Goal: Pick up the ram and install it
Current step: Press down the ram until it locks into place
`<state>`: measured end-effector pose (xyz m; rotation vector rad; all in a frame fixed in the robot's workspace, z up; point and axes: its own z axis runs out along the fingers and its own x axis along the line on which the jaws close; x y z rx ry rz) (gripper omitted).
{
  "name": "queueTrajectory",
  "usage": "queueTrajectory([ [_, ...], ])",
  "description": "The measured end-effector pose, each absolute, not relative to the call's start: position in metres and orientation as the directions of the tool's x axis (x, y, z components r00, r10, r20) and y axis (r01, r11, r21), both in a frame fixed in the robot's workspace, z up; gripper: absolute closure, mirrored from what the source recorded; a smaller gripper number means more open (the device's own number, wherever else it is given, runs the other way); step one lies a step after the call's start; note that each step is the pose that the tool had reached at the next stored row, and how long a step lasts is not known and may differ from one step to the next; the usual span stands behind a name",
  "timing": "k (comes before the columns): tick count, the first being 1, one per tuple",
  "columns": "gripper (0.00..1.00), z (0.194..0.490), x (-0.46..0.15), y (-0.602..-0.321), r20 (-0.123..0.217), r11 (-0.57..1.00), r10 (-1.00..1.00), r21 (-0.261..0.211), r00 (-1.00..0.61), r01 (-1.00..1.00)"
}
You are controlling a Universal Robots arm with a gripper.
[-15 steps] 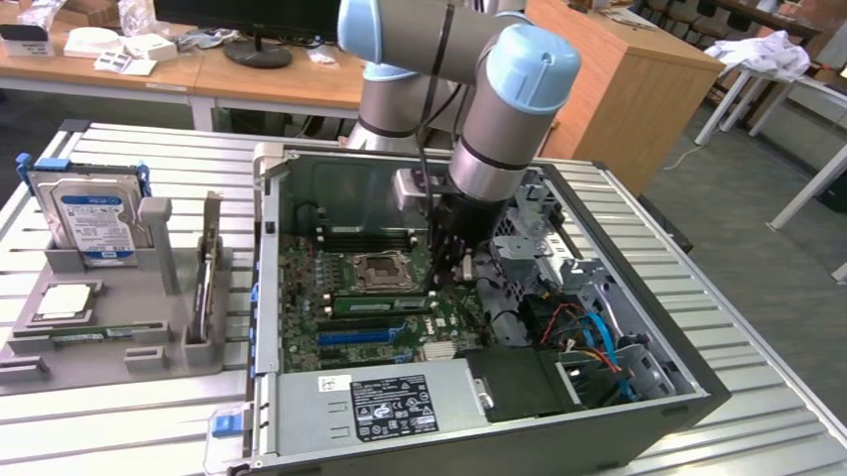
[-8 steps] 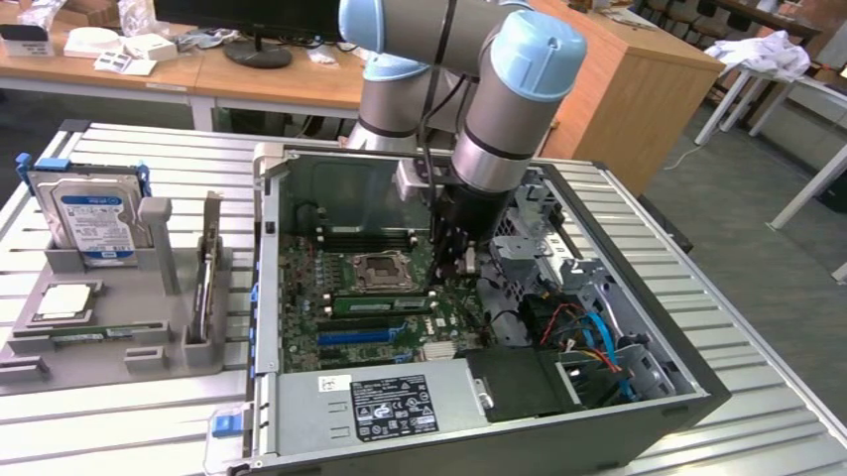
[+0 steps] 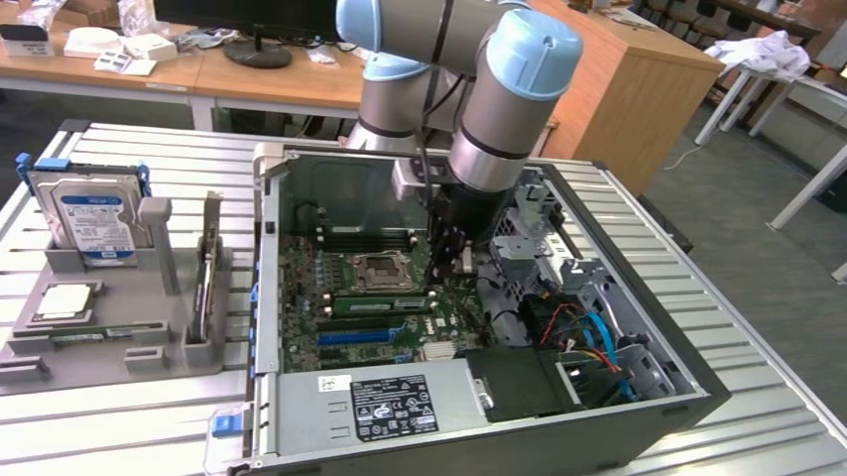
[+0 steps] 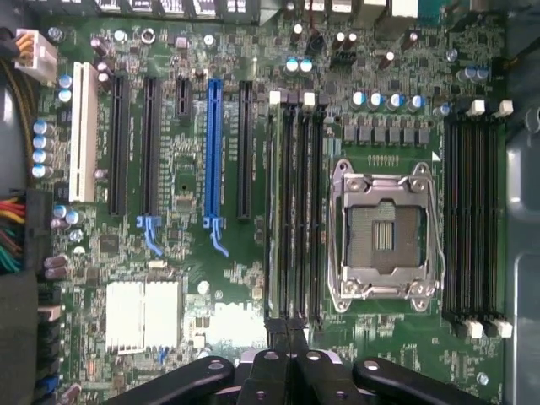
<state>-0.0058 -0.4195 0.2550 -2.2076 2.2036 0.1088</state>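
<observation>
A black robot gripper [image 4: 288,353] hangs inside an open grey computer case [image 3: 662,392], its fingers [image 4: 268,364] pressed together with nothing between them. Just beyond the fingertips, the thin green ram stick [image 4: 272,211] stands on edge in the outermost of four long black memory slots [image 4: 302,211]; whether it is fully clicked in cannot be told.

If it is only half seated, a push from the closed fingers off its centre line could tilt it or bend the slot. A sideways drift could scrape the open silver processor socket [image 4: 384,232] just beside the slots. A blue expansion slot [image 4: 213,148] lies on the stick's other side. Red and blue cables [image 3: 589,337] crowd the case well away from the fingers.
</observation>
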Motion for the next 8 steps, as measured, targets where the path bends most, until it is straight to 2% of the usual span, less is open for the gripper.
queueTrajectory([
  [8, 0.89, 0.255, -0.029, -0.417, -0.064, -0.003, -0.998, 0.032, 0.001, -0.999],
])
